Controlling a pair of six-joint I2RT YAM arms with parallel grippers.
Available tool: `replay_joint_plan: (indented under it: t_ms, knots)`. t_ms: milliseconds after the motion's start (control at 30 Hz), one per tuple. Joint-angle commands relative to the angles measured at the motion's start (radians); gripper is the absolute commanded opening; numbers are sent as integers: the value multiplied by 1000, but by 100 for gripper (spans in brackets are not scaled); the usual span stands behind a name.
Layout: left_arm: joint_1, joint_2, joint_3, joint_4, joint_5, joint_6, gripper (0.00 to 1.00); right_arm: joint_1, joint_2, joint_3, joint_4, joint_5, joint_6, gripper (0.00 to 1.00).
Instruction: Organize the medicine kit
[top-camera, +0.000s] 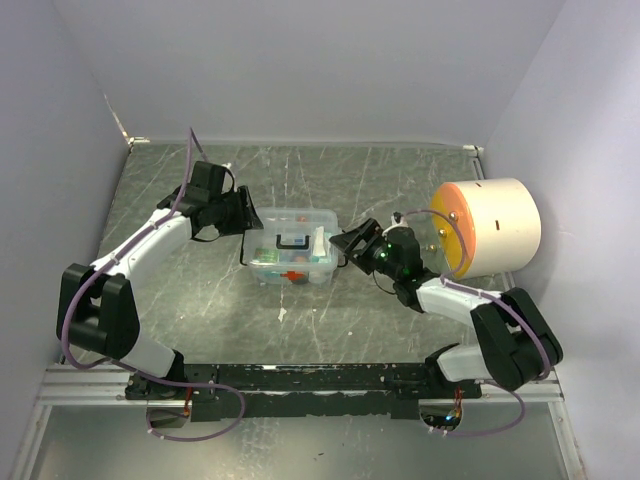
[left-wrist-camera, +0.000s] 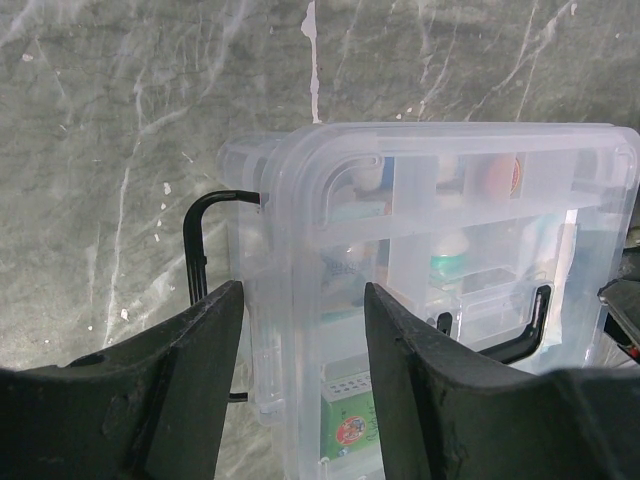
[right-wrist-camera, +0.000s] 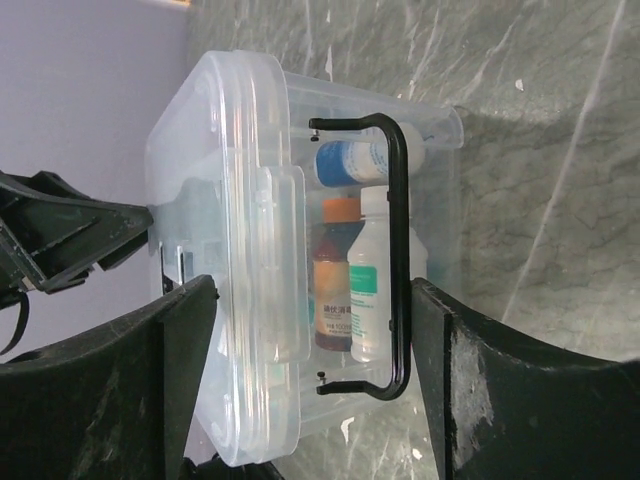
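one medicine kit (top-camera: 293, 247), left claw (top-camera: 250, 216), right claw (top-camera: 345, 243), maybe three bottles (right-wrist-camera: 370, 280)

kit: medicine kit (top-camera: 300, 222), a small clear rectangular plastic box with rounded corners
lid: clear, sitting on the box
handle: black handle (right-wrist-camera: 398, 250), a thin loop
mark: red mark (top-camera: 293, 273) on the near side
contents: bottles (right-wrist-camera: 350, 290) showing through the plastic
pose: upright, flat on the table (top-camera: 200, 300), near its middle

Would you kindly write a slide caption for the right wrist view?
Right gripper open astride the clear medicine kit, bottles showing behind its black handle.
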Motion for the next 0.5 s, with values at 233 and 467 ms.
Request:
replay_joint_plan:
  t_ms: [233,467]
  knots:
    - [2,45,-36,-16,13,24,59,3,-59,86,-238,39,-167,44]
    - [2,57,-42,-7,20,29,60,4,-82,113,-256,21,-211,52]
